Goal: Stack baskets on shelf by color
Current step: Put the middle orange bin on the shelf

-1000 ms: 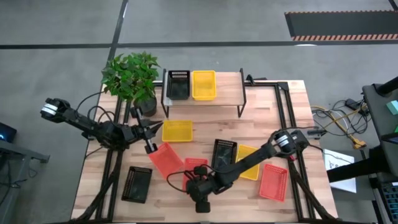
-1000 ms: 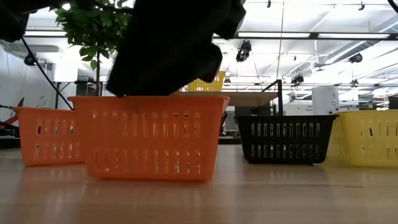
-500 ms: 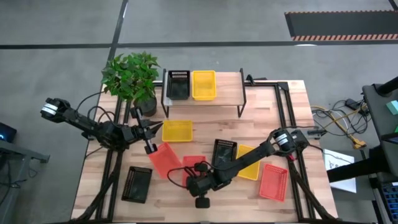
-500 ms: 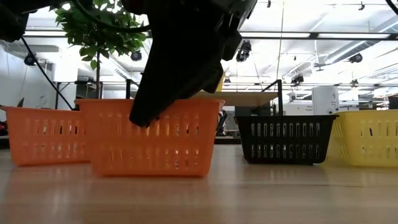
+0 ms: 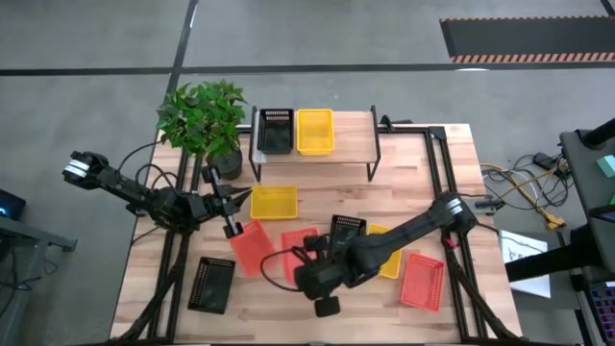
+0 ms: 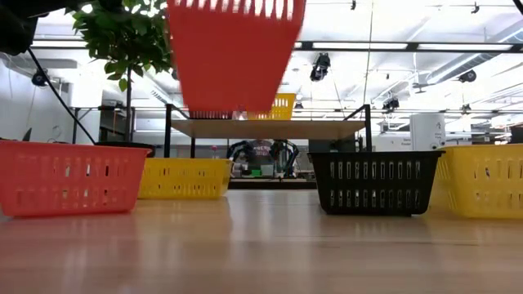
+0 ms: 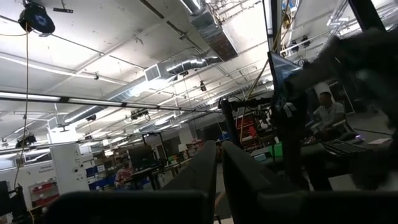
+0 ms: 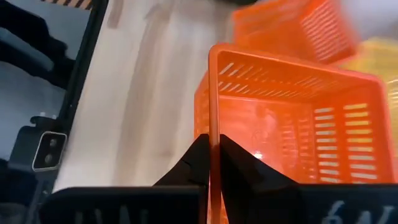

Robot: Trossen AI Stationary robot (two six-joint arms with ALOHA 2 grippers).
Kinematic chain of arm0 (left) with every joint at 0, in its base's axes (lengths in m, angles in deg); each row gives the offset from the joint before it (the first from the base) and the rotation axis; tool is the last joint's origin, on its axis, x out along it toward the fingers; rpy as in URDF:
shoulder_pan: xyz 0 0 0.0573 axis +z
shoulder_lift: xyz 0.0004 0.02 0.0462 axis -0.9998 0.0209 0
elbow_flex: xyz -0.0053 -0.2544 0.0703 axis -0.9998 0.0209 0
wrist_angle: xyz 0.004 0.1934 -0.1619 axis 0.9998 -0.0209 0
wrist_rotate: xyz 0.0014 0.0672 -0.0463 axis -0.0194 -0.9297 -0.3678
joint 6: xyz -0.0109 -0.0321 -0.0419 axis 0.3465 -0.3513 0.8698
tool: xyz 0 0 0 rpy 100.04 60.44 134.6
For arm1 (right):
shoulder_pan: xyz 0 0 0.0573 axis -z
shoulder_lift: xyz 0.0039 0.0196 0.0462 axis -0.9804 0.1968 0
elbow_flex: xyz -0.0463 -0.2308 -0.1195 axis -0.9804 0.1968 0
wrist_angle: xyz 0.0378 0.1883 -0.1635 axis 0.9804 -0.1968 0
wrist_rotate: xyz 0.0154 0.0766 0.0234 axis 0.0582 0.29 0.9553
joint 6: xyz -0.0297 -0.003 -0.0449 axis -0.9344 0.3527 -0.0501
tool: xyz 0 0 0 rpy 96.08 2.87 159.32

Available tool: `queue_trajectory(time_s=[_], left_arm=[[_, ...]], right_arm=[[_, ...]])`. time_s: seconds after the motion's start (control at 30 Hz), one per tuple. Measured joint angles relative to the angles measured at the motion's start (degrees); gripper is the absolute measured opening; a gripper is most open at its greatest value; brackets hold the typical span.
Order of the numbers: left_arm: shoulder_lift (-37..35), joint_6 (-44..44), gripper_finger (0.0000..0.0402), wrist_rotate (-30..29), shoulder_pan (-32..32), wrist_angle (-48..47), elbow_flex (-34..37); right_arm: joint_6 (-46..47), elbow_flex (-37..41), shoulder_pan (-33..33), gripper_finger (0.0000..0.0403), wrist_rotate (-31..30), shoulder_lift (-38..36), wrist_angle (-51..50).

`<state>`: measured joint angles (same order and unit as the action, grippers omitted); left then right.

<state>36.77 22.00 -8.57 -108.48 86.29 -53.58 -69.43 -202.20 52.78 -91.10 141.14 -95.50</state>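
The right claw (image 8: 211, 163) pinches the rim of an orange mesh basket (image 8: 280, 124), lifted clear above the counter (image 5: 269, 308) at lower centre. Another orange basket (image 5: 246, 244) sits just left. The left claw (image 7: 219, 163) is pressed together, left of centre. The shelf (image 5: 351, 144), upper centre, has bare board on its right side.

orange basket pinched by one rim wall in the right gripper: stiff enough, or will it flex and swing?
Probably light: the orange basket hangs clear of the table from a thin-wall pinch by the right gripper. The perforated plastic sides likely flex a little. Held at one edge, off centre, it may tilt or swing in transit.
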Motion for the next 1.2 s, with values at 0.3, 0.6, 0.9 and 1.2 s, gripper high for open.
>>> queue_trajectory(time_s=[0.3, 0.6, 0.9, 1.2], left_arm=[[-0.1, 0.0, 0.0010, 0.1, -0.5, 0.0, 0.0], [-0.2, -0.1, 0.0010, 0.1, -0.5, 0.0, 0.0], [-0.5, -0.2, 0.0010, 0.1, -0.5, 0.0, 0.0], [-0.6, -0.2, 0.0010, 0.1, -0.5, 0.0, 0.0]], right_arm=[[-11.3, -5.8, 4.5, 0.0011, -8.8, -9.1, -9.7], [-23.3, -5.0, 18.5, 0.0011, -8.7, -16.4, -15.3], [-27.9, -1.7, 36.9, 0.0011, 0.9, -19.8, -16.6], [-32.1, 9.1, 46.6, 0.0011, 2.6, -22.9, -14.3]])
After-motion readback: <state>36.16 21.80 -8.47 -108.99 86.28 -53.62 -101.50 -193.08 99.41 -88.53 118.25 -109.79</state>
